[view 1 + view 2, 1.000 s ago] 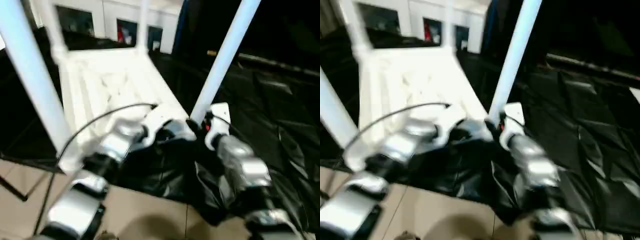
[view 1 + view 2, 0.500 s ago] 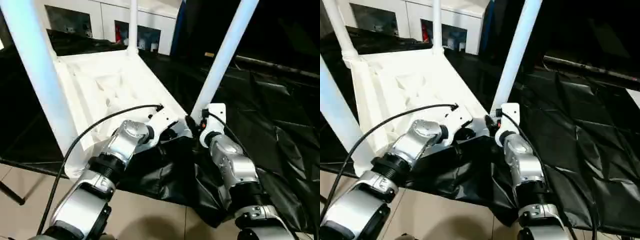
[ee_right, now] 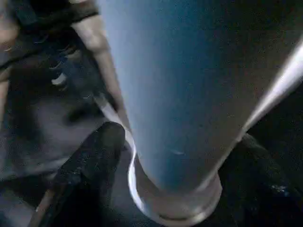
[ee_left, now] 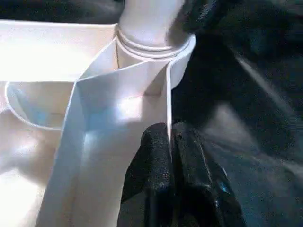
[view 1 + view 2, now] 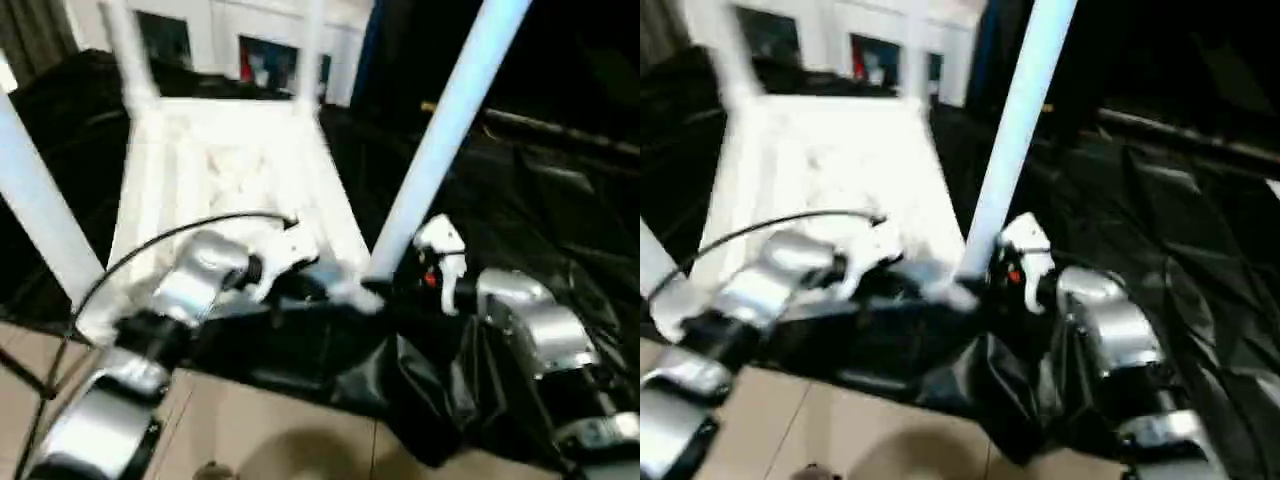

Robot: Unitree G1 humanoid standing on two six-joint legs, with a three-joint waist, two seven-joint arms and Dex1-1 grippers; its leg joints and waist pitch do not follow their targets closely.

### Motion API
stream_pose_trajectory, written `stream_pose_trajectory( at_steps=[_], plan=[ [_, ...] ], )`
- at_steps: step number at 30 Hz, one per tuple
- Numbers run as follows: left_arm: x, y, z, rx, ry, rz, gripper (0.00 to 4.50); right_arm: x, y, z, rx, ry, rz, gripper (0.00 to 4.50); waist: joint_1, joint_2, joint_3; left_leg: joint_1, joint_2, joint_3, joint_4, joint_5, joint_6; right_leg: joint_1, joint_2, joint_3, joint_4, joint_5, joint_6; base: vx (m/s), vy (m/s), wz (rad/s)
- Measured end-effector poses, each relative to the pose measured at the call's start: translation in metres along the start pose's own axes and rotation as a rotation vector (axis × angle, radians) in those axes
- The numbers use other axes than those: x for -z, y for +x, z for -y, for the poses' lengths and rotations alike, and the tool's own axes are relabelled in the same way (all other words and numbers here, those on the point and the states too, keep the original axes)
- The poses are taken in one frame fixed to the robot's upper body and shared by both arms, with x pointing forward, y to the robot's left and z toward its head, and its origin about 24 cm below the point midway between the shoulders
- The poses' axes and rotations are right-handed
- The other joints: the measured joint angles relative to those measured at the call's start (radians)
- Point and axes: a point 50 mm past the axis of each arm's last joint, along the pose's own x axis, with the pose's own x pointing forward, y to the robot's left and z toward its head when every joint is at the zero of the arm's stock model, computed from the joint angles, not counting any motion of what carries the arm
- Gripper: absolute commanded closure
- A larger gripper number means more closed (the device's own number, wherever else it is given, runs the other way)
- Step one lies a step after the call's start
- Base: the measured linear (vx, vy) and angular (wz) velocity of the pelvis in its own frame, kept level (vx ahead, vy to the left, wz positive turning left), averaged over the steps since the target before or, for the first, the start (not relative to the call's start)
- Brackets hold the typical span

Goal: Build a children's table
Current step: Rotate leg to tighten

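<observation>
Children's table lies upside down on black sheeting, ribbed underside up, legs standing up from the corner sockets; one leg rises at far left. Left gripper is pinched shut on the thin rim wall of the tabletop at its near right corner, just beside the socket. Right gripper is at the base of the near right leg, black fingers spread either side of it; contact with the leg cannot be told.
</observation>
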Motion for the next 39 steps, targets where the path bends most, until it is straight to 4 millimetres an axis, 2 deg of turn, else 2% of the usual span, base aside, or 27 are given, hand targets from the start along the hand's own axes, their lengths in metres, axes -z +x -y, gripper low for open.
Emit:
stream_pose_trajectory(
  at_steps=[2, 10, 19, 24, 26, 29, 32, 36, 39],
  plan=[
    [0.001, 0.0, 0.003, 0.039, 0.002, -0.001, 4.5, 0.001, -0.005, 0.0, -0.031, -0.001, -0.017, 1.41, 0.007, 0.0, 0.0, 0.0, 0.0, 0.001, 0.0, 0.0, 0.0, 0.001, -0.001, 0.0, 0.0, 0.0, 0.0, 0.0, 0.0, 0.0],
    [0.001, 0.001, 0.007, 0.087, 0.01, -0.013, 4.5, 0.002, -0.013, -0.005, -0.154, -0.01, -0.088, 1.41, 0.008, 0.0, 0.0, 0.001, 0.0, 0.001, 0.001, 0.0, 0.0, 0.001, -0.001, -0.001, 0.003, 0.0, 0.0, 0.0, 0.0, 0.0],
    [0.002, 0.0, 0.009, 0.102, 0.009, -0.012, 4.5, 0.002, -0.015, -0.005, -0.173, -0.016, -0.101, 2.17, 0.01, 0.0, 0.0, 0.0, 0.0, 0.001, 0.002, 0.0, 0.0, 0.001, -0.001, -0.001, 0.003, 0.0, 0.0, 0.0, 0.0, 0.0],
    [0.002, -0.001, 0.009, 0.096, 0.011, -0.013, 4.5, 0.003, -0.014, -0.006, -0.162, -0.018, -0.093, 2.39, 0.01, 0.0, 0.0, 0.001, 0.0, 0.001, 0.002, 0.0, 0.0, 0.001, -0.001, 0.0, 0.003, 0.0, 0.0, 0.0, 0.0, 0.0],
    [0.002, 0.002, 0.008, 0.077, 0.011, -0.008, 4.5, 0.007, -0.013, -0.009, -0.146, -0.003, -0.075, 2.45, 0.016, 0.0, -0.001, 0.001, 0.0, 0.001, 0.002, 0.0, 0.0, 0.002, -0.001, -0.001, 0.003, 0.0, 0.0, 0.0, 0.0, 0.0],
    [0.0, 0.009, 0.001, 0.004, -0.004, 0.003, 4.5, 0.011, -0.012, -0.004, -0.038, 0.029, -0.039, 2.49, 0.017, 0.001, -0.001, 0.003, -0.001, 0.001, 0.004, 0.0, 0.0, 0.005, -0.001, 0.0, 0.004, 0.003, -0.002, 0.0, 0.0, 0.0],
    [-0.003, 0.018, -0.007, -0.096, -0.03, 0.012, 4.5, 0.015, -0.004, 0.002, 0.11, 0.071, 0.005, 2.52, 0.01, 0.001, -0.002, 0.004, -0.001, 0.0, 0.004, 0.0, 0.0, 0.005, -0.001, -0.001, 0.003, 0.004, 0.002, -0.038, -0.002, -0.01],
    [-0.011, 0.038, -0.018, -0.276, -0.111, 0.026, 4.5, 0.019, 0.019, 0.012, 0.444, 0.207, 0.116, 2.55, -0.012, 0.005, -0.003, 0.004, -0.002, -0.005, 0.006, 0.0, 0.0, 0.002, -0.002, -0.005, -0.001, 0.004, 0.002, -0.064, 0.004, -0.06],
    [-0.017, 0.052, -0.02, -0.36, -0.139, 0.03, 4.5, 0.016, 0.035, 0.016, 0.625, 0.304, 0.162, 2.57, -0.03, 0.007, -0.003, 0.004, -0.003, -0.009, 0.007, 0.0, 0.0, 0.001, -0.002, -0.008, -0.008, 0.004, 0.002, 0.0, 0.0, 0.0]
  ],
)
